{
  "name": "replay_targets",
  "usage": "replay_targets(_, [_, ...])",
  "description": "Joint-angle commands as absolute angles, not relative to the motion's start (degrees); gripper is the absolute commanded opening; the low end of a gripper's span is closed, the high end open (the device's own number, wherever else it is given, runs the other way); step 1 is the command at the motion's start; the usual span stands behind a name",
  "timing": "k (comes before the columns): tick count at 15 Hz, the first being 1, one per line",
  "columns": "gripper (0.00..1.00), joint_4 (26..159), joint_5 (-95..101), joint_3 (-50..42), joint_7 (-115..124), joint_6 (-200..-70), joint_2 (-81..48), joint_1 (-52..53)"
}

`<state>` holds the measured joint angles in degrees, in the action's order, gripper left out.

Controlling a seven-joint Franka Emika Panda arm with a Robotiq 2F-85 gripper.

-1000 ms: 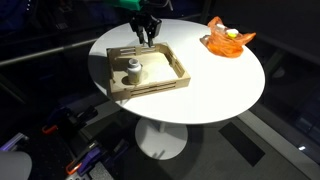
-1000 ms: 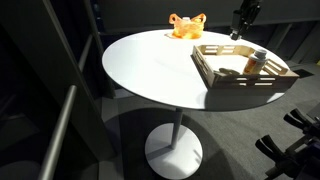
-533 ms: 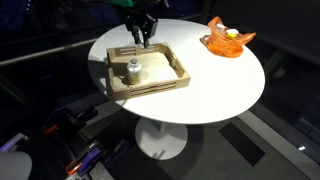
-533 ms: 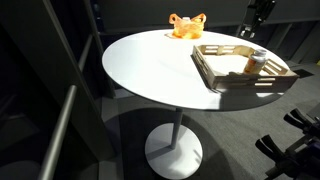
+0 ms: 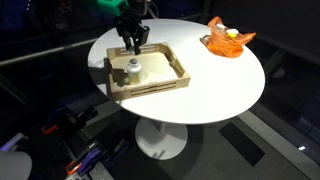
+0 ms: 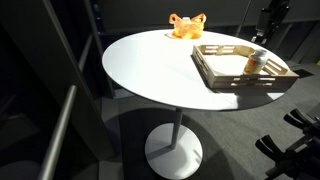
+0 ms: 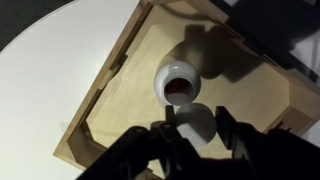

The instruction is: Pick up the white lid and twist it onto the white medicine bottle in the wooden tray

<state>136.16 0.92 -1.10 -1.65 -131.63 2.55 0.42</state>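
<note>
The wooden tray (image 5: pixel 150 89) sits on the round white table in both exterior views, and it also shows here (image 6: pixel 233 83). The open white medicine bottle (image 5: pixel 130 70) stands upright inside it and also shows in this exterior view (image 6: pixel 256 62). In the wrist view I look down into its dark mouth (image 7: pixel 180 84), with the tray wall (image 7: pixel 103 92) to the left. My gripper (image 7: pixel 196 116) is shut on the white lid (image 7: pixel 194 127), held above the tray just beside the bottle. From outside, the gripper (image 5: pixel 133 42) hangs over the tray's back part.
An orange crinkled plastic bag (image 5: pixel 228 39) sits at the far side of the white table (image 5: pixel 220 85); it also shows in an exterior view (image 6: pixel 186 26). The table stands on one central pedestal, with a dark floor around it.
My gripper has moved with the lid across the tray's back edge toward the bottle. The bottle and tray have not moved.
</note>
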Motion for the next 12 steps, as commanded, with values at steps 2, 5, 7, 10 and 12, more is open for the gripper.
replay_targets(2, [0.19,140.24,1.37,-1.20,-2.37,-131.75,6.56,-0.37])
replay_targets(5, [0.19,141.73,2.11,-1.11,-1.68,-132.70,7.30,-0.56])
replay_targets(7, [0.19,142.41,2.43,-1.09,-1.39,-133.46,7.36,-0.63])
replay_targets(10, [0.19,143.39,3.58,-1.08,-0.77,-135.59,7.25,-0.85])
replay_targets(12, [0.19,143.79,3.53,-1.12,-0.84,-136.90,6.99,-0.92])
